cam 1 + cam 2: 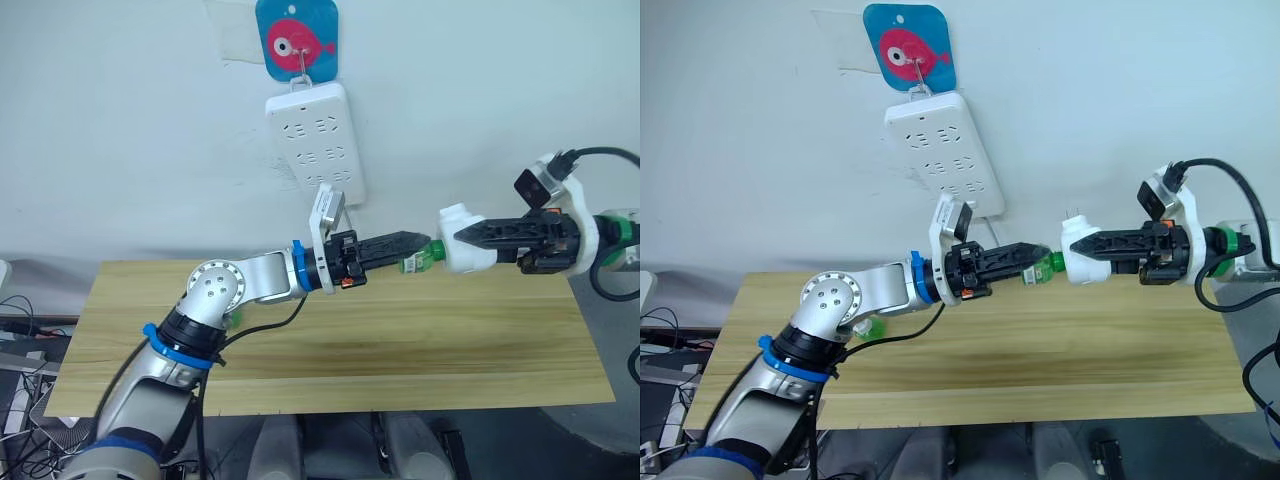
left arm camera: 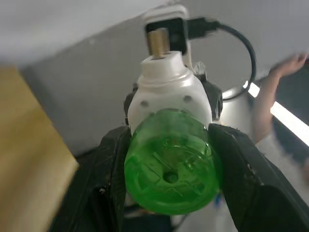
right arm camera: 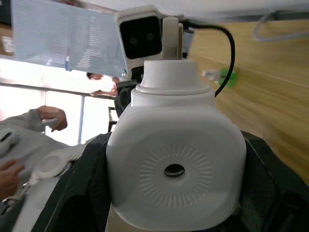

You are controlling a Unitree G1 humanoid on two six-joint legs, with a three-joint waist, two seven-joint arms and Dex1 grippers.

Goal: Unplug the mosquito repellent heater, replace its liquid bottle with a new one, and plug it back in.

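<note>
The mosquito repellent heater (image 1: 468, 258), a white rounded block, hangs in the air above the table's right part with my right gripper (image 1: 462, 236) shut on it. A green liquid bottle (image 1: 424, 256) sticks out of the heater toward my left arm. My left gripper (image 1: 420, 244) is shut on that bottle. In the left wrist view the bottle's round green base (image 2: 169, 166) sits between the black fingers (image 2: 113, 169), with the heater (image 2: 166, 94) behind it. The right wrist view shows the heater's face with its round hole (image 3: 175, 170).
A long white power strip (image 1: 315, 140) hangs on the wall from a blue fish hook (image 1: 296, 38). The wooden table (image 1: 400, 340) lies below both arms. Another small green bottle (image 1: 868, 327) lies on it beside my left elbow. A person's hand (image 2: 289, 63) shows beyond the right arm.
</note>
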